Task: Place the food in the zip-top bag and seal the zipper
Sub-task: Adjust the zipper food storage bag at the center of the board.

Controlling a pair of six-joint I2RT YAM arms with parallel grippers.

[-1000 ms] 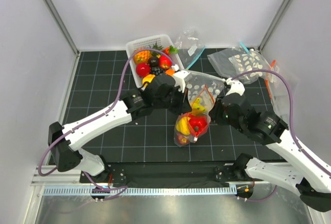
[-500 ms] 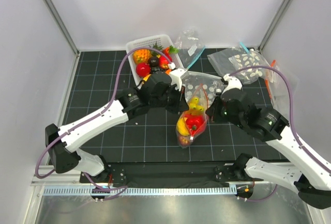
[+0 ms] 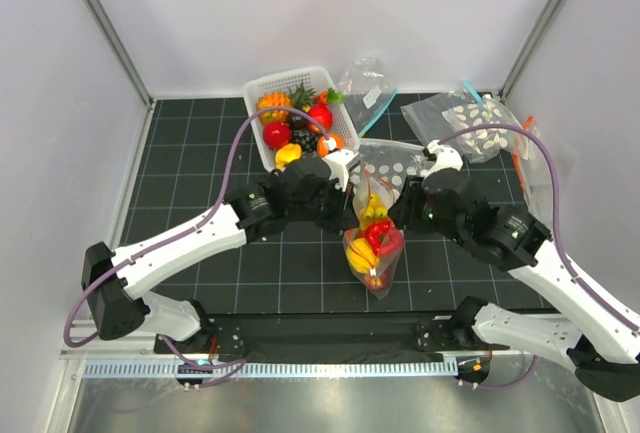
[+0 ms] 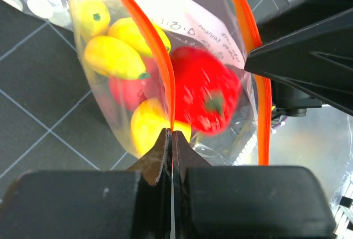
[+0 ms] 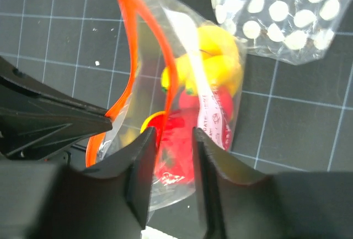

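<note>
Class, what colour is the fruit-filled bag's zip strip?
The zipper is orange-red, clearest in left wrist view.

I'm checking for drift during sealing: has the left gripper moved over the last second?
Yes. The left gripper, pinching the zipper, has drawn back toward the near table edge, away from the white basket, whose near corner its arm overlapped earlier.

White-walled lab cell [image 3: 300,13], gridded mat [image 3: 190,153]

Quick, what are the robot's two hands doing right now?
Left hand: closed, pinching the orange zipper.
Right hand: open, straddling the zipper.
</note>
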